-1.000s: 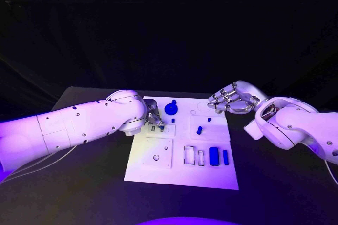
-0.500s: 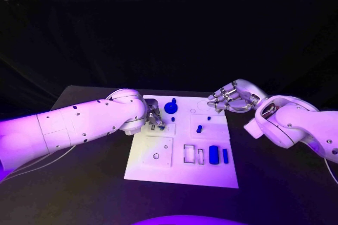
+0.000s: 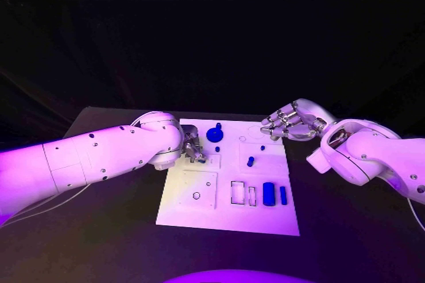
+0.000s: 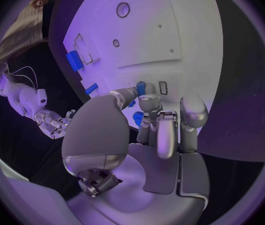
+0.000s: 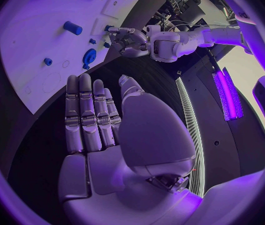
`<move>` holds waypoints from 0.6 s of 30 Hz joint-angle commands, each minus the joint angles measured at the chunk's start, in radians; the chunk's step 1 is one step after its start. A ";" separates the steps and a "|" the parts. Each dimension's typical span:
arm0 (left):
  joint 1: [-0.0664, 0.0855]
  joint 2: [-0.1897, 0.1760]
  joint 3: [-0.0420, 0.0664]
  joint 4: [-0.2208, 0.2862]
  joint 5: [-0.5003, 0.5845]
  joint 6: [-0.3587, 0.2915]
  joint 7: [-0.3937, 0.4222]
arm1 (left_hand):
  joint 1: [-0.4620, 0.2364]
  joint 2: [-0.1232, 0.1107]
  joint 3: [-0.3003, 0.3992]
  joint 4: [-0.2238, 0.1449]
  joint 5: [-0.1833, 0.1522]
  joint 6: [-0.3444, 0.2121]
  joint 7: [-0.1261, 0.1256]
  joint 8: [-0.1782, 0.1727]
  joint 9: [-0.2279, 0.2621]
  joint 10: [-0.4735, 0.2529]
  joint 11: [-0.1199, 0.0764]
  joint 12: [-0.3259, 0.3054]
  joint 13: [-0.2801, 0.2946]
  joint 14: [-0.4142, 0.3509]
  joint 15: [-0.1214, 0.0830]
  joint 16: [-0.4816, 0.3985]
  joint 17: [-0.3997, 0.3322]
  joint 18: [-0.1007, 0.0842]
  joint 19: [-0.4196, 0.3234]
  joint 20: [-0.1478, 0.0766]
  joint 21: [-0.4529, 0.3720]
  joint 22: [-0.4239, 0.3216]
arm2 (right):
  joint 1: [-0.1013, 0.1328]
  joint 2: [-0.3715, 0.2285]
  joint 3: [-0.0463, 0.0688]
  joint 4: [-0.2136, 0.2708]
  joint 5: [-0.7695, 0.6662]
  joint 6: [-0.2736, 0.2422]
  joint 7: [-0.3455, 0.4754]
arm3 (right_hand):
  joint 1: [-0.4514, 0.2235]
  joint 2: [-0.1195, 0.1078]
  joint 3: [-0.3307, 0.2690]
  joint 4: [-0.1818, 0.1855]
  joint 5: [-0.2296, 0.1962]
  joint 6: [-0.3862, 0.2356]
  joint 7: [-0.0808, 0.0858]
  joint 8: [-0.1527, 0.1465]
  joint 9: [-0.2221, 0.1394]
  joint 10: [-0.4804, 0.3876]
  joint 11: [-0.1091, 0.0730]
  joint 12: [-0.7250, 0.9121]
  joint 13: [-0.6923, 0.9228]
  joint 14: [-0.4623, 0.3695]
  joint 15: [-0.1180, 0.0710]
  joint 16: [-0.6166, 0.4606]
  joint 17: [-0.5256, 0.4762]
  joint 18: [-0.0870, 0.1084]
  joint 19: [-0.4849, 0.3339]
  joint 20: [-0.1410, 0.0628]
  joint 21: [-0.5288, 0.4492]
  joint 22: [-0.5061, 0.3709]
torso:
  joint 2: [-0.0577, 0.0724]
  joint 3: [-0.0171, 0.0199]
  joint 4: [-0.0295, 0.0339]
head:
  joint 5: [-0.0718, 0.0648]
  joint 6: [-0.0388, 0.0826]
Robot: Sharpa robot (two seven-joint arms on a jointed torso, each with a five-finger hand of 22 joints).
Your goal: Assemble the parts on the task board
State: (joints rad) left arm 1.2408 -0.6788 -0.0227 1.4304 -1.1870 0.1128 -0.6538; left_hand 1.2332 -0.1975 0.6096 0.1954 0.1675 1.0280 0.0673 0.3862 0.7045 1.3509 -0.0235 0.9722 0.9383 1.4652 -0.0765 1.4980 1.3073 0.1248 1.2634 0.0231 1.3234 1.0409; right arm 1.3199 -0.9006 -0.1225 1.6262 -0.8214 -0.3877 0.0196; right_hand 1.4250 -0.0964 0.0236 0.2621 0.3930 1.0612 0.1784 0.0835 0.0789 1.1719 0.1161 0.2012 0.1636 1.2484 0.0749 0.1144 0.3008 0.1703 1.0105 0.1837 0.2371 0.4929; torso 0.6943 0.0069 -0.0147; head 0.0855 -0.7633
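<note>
The white task board (image 3: 228,217) lies mid-table. My left hand (image 3: 192,150) hovers over its far left part. In the left wrist view, my left hand (image 4: 151,120) pinches a small blue part (image 4: 140,88) between thumb and fingers, beside a small rectangular slot (image 4: 163,87). My right hand (image 3: 288,126) hangs at the board's far right corner with its fingers (image 5: 89,115) straight, apart and holding nothing. A round blue knob (image 3: 215,134) stands on the far side of the board. A blue block (image 3: 268,193) and a thin blue bar (image 3: 284,195) lie in the near right part.
Small blue pegs (image 3: 250,161) dot the board's middle. An empty rectangular slot (image 3: 237,193) and a round hole (image 3: 196,197) sit in the near half. Black table (image 3: 106,234) surrounds the board, with dark room behind.
My left hand has edged slightly toward the near side of the board with the part. The right hand has not moved.
</note>
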 commanded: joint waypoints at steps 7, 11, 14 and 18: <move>-0.006 0.001 -0.003 -0.002 -0.011 0.039 -0.008 | -0.017 0.004 0.182 -0.187 0.006 0.011 -0.020 0.009 0.005 0.008 -0.006 0.015 0.006 0.079 -0.009 0.003 0.170 -0.019 0.011 -0.001 0.007 0.008 | -0.001 0.002 0.000 -0.001 -0.003 0.017 0.000 | -0.011 0.000 -0.005 0.000 0.003 -0.005 0.002 -0.006 -0.001 -0.009 0.001 -0.003 -0.001 -0.009 0.000 -0.004 -0.001 0.011 -0.007 0.003 -0.004 -0.002 | 0.000 -0.0007 0.0012 | 0.001 0.000; -0.006 0.008 -0.003 -0.003 -0.006 0.038 -0.008 | -0.041 0.011 0.175 -0.179 0.004 0.017 -0.026 0.017 0.011 0.021 -0.011 0.027 0.014 0.079 -0.012 0.003 0.170 -0.021 0.017 -0.001 0.012 0.018 | -0.001 0.003 0.000 -0.002 -0.003 0.017 0.000 | -0.011 0.000 -0.005 0.000 0.003 -0.005 0.002 -0.006 -0.001 -0.009 0.001 -0.003 -0.001 -0.009 0.000 -0.004 -0.001 0.011 -0.007 0.003 -0.004 -0.002 | -0.001 0.0000 -0.0002 | 0.003 -0.001; -0.006 0.013 -0.003 -0.004 -0.004 0.036 -0.008 | -0.067 0.019 0.162 -0.164 0.004 0.021 -0.033 0.022 0.016 0.030 -0.015 0.036 0.019 0.079 -0.016 0.003 0.171 -0.022 0.021 -0.002 0.015 0.024 | -0.001 0.003 0.000 -0.002 -0.003 0.018 0.000 | -0.011 0.000 -0.005 0.000 0.003 -0.005 0.002 -0.006 -0.001 -0.009 0.001 -0.003 -0.001 -0.009 0.000 -0.004 -0.001 0.011 -0.007 0.003 -0.004 -0.002 | 0.000 0.0001 -0.0003 | 0.003 0.000; -0.005 0.021 -0.003 -0.012 0.005 0.033 -0.008 | -0.092 0.030 0.149 -0.145 0.004 0.024 -0.038 0.025 0.018 0.033 -0.019 0.041 0.021 0.080 -0.019 0.003 0.171 -0.023 0.025 -0.003 0.016 0.028 | -0.002 0.004 0.000 -0.003 -0.003 0.018 0.000 | -0.011 0.000 -0.005 0.000 0.003 -0.005 0.002 -0.006 -0.001 -0.009 0.001 -0.003 -0.001 -0.009 0.000 -0.004 -0.001 0.011 -0.007 0.003 -0.004 -0.002 | 0.000 0.0005 0.0003 | 0.003 0.001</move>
State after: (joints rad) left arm 1.2402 -0.6633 -0.0227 1.4182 -1.1927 0.1193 -0.6577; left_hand 1.1502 -0.1647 0.6271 0.1752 0.1643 1.0439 0.0442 0.4087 0.7239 1.3793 -0.0413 1.0094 0.9577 1.4691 -0.0880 1.4980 1.3079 0.1094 1.2813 0.0195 1.3331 1.0681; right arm 1.3192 -0.8980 -0.1226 1.6236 -0.8209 -0.3844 0.0178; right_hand 1.4251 -0.0964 0.0236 0.2621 0.3929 1.0612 0.1784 0.0835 0.0789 1.1719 0.1161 0.2012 0.1637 1.2484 0.0749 0.1144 0.3009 0.1703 1.0105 0.1837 0.2372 0.4930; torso 0.6938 0.0066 -0.0143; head 0.0887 -0.7628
